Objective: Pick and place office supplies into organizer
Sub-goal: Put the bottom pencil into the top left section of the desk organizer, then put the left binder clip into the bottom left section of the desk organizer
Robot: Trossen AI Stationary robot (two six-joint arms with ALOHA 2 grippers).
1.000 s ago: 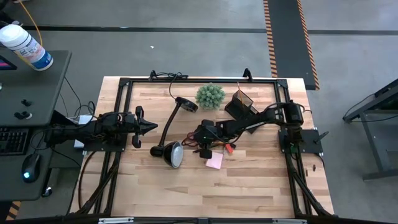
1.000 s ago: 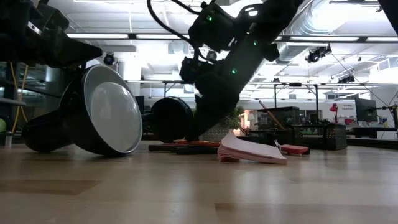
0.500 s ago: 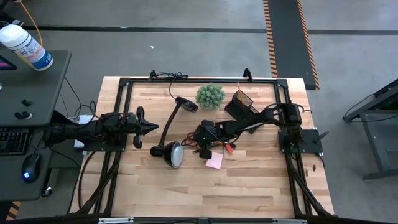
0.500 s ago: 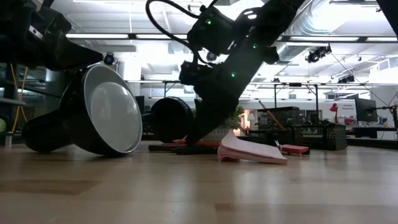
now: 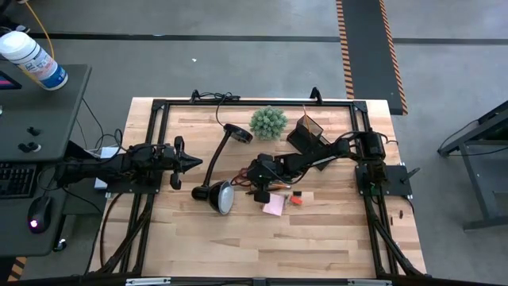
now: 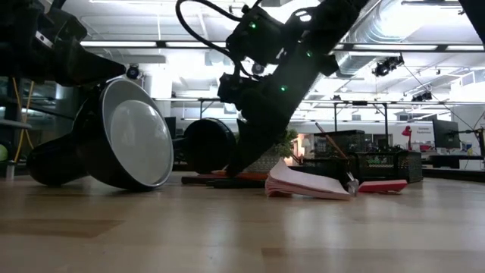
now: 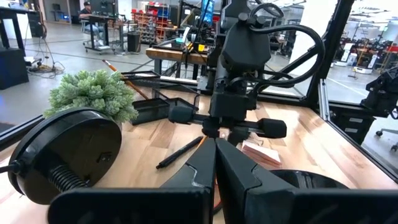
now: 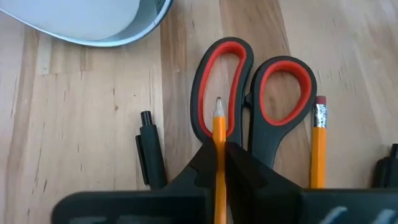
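Right wrist view: an orange pencil (image 8: pixel 219 163) is pinched between the closed fingers of the right gripper (image 8: pixel 219 163).

The pencil is held low over the red-handled scissors (image 8: pixel 252 102), which lie flat on the wooden table (image 8: pixel 81 124) — a second orange pencil (image 8: pixel 318 146) and a dark pen (image 8: pixel 151 158) are seen lying beside them. In the high view the right gripper (image 5: pixel 256 184) is placed near the lamp head (image 5: pixel 221 196), with the pink sticky-note pad (image 5: pixel 275 206) just beside it. The organizer (image 5: pixel 308 133) stands well apart, next to the green plant (image 5: pixel 268 121). The left gripper (image 5: pixel 194 162) is shut on nothing — it is parked at the table's left side.
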